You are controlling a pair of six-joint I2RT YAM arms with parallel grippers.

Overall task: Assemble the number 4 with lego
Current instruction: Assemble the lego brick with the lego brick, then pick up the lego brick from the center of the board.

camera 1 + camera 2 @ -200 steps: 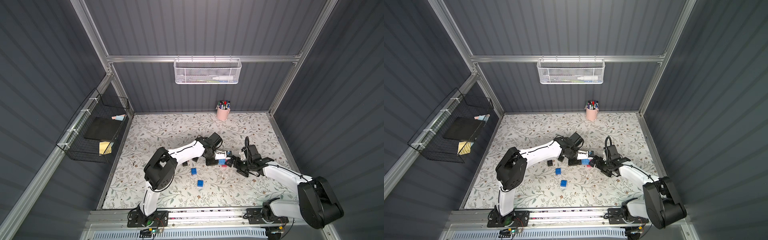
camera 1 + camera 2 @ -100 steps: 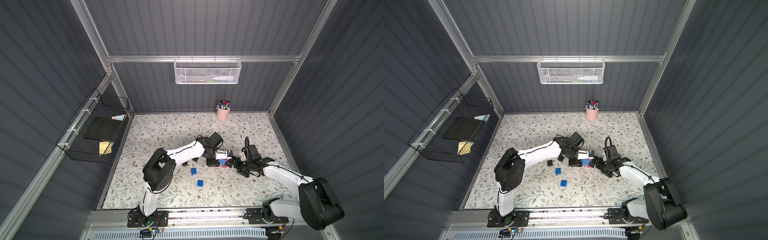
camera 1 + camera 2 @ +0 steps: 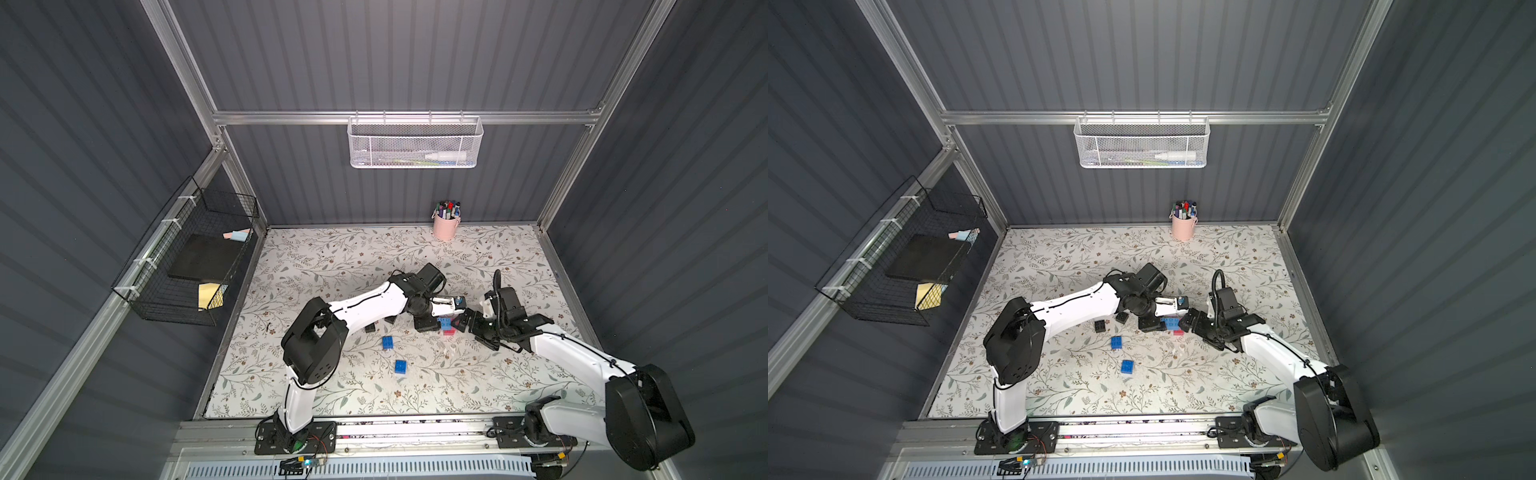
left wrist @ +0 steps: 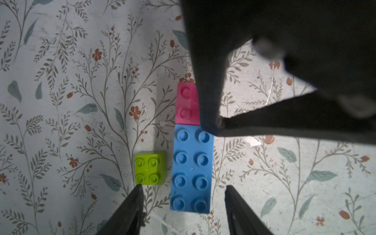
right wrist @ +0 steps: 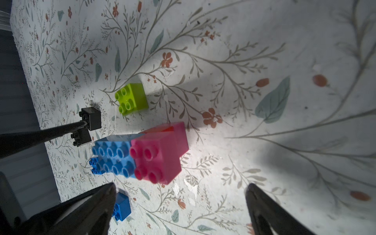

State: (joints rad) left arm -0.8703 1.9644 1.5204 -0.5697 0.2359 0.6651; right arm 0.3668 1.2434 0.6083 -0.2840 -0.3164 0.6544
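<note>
Robot lab cell: aluminium frame, grey panels

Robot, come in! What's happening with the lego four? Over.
Left gripper open, straddling light blue brick. Right gripper open, at pink brick. Not finished yet. Lime brick crowds left gripper.

A blurred black finger covers half the pink brick. The red brick barely shows behind it. In a top view the joined bricks, at 3 o'clock from the middle of the mat, are too small to sort.
</note>
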